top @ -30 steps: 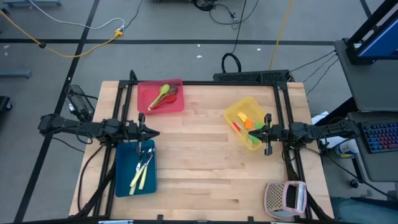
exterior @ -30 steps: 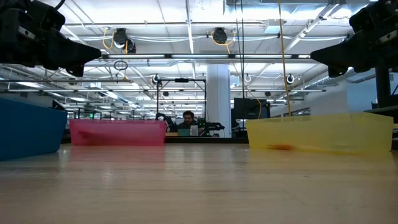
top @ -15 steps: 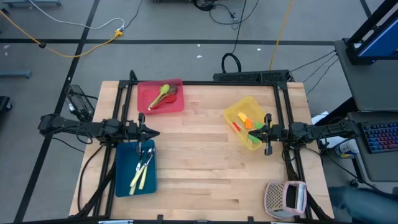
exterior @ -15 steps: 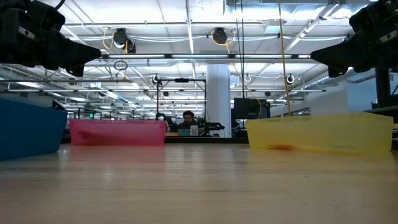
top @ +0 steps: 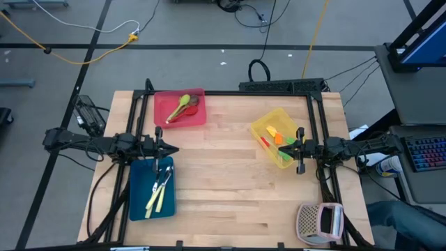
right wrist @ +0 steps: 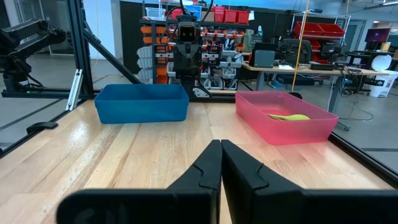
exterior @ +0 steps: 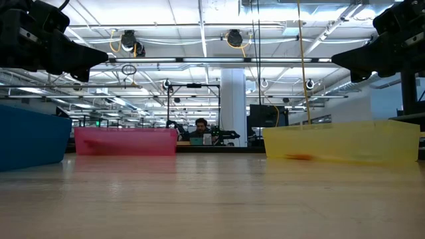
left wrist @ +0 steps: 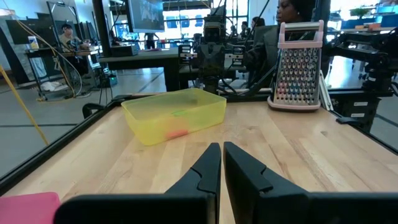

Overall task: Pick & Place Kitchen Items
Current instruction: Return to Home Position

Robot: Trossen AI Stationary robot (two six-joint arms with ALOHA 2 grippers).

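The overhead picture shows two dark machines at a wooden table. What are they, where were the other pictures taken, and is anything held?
Those are two robot arms, each ending in two fingers. One camera looks straight down, one sits at table-top height, one rides on each wrist. The left fingers hang at the blue bin, which holds cream-handled knives; the right fingers hang at the yellow bin of spatulas. A red bin holds a green spoon, and a box grater stands at one corner. Both pairs of fingers are shut, holding nothing.
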